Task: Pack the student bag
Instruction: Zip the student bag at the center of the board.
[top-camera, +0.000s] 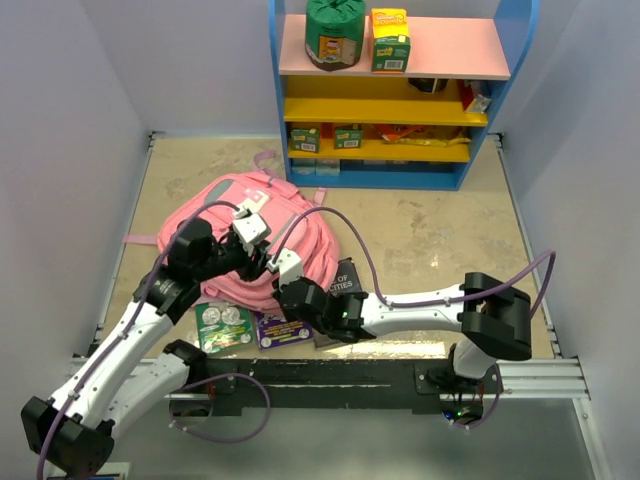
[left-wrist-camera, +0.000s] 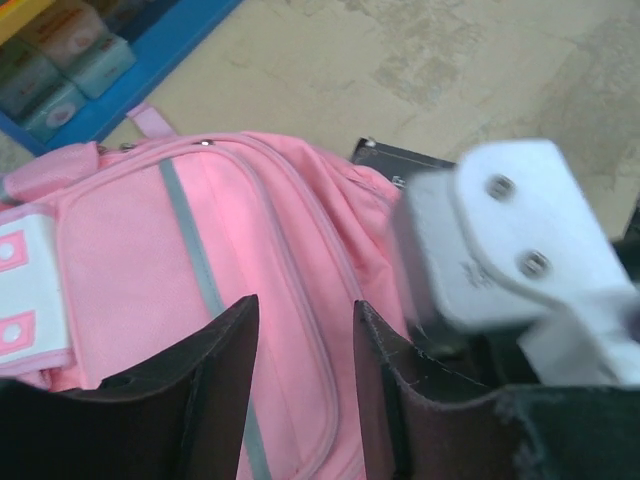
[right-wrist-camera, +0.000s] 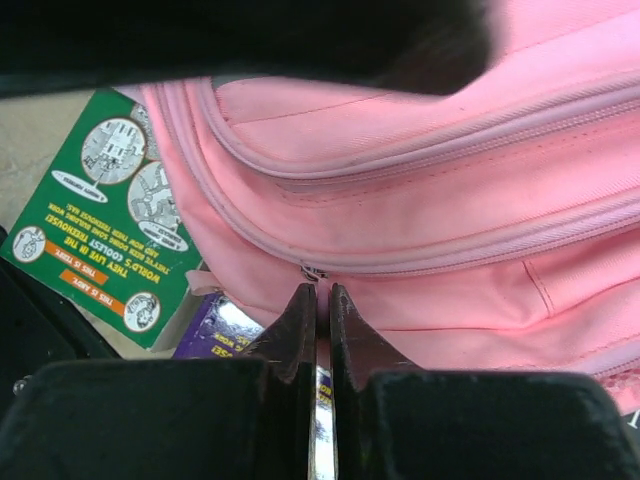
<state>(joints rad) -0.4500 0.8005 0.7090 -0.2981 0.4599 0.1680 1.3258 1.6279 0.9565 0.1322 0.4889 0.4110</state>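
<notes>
From above, we see the student bag (top-camera: 232, 203) lying flat on the table (top-camera: 440, 230), left of centre and in front of the blue shelf unit (top-camera: 390, 95). Both arms reach onto its near side. The left gripper (top-camera: 255, 240) sits over the bag's middle, and the right gripper (top-camera: 283, 268) is at the bag's near edge, just beside the left one. A green book (top-camera: 222, 326) and a purple book (top-camera: 283, 331) lie at the bag's near edge. A dark book (top-camera: 346, 280) lies against its right side.

In the left wrist view, we look down on the bag's front pocket with its grey stripe (left-wrist-camera: 195, 255). The two dark fingers (left-wrist-camera: 225, 380) stand apart, released, with pink fabric showing in the gap and nothing clamped between them. The white body of the right gripper (left-wrist-camera: 510, 250) is close on the right, blurred. A corner of the dark book (left-wrist-camera: 400, 155) peeks out beyond the bag.

In the right wrist view, the bag (right-wrist-camera: 450, 230) fills most of the frame. The fingers (right-wrist-camera: 300, 325) are clenched almost together right at the bag's lower zip seam, with the zip slider (right-wrist-camera: 312, 272) just above their tips. A thin pink sliver shows between them, and we cannot tell whether they pinch it. The green book (right-wrist-camera: 100, 230) and the purple book (right-wrist-camera: 222, 325) lie partly under the bag's edge.
</notes>
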